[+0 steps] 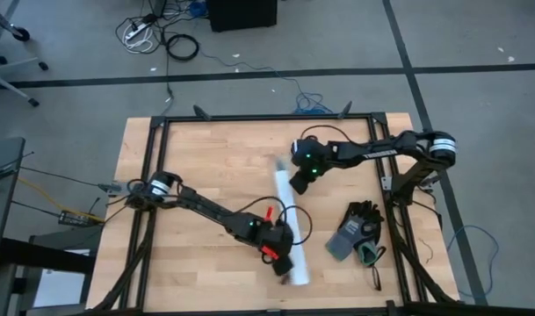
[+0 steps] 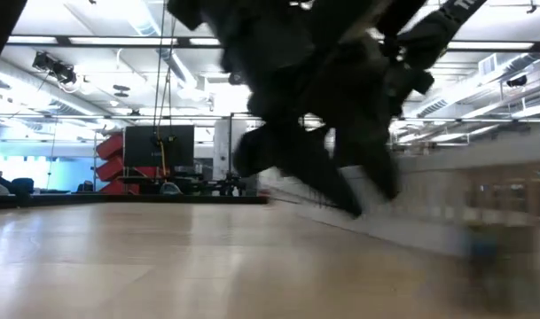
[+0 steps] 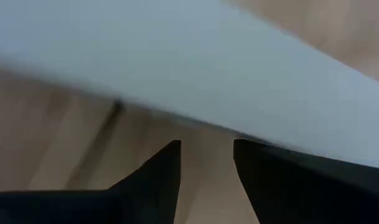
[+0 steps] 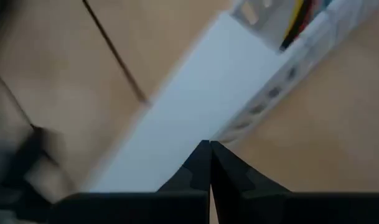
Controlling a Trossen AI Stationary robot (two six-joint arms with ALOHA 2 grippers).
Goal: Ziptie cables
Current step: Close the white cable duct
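— Fingers on the right gripper [image 4: 209,163]?
— Pressed together, empty, over the white channel [image 1: 292,226].
— Left gripper [image 3: 205,167]?
— Fingers spread at the channel's lower end, frame centre-bottom.
— Cables [image 4: 299,17]?
— Coloured wires peek from the channel's open end, mostly hidden. One ziptie [image 4: 114,53] lies beside it, blurred.

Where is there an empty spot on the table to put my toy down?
Bare wood lies at the table's far left corner, and along the near left edge. It is crowded around the white channel, where both arms work, and by the black gloves on the right.
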